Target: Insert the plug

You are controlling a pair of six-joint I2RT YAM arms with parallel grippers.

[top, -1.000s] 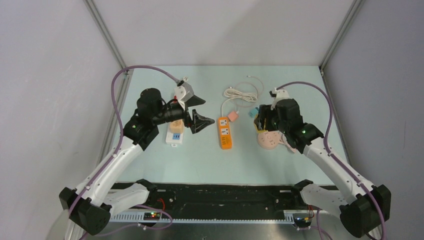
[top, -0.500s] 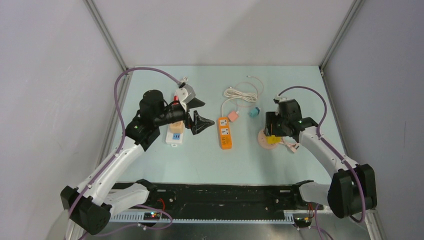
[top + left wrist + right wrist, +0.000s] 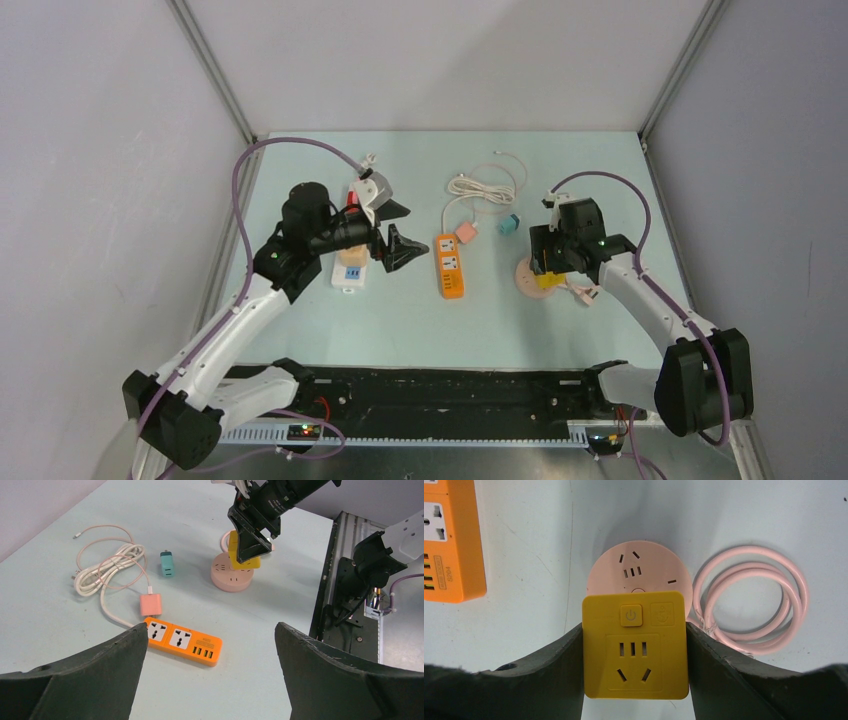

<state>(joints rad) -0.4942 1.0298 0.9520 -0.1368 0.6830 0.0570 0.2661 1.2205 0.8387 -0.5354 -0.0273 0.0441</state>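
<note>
The right gripper (image 3: 635, 650) pinches the yellow plug cube (image 3: 634, 625) by its sides, over the round pink socket (image 3: 644, 567). Its prongs are hidden beneath, contact unclear. Its top face shows a power button and socket slots. The left gripper (image 3: 211, 630) gapes wide, empty.

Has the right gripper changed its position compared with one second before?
Yes. The right gripper, shut on the yellow adapter, has moved toward the near table edge, away from the teal plug, and now hangs over the round pink socket.
</note>
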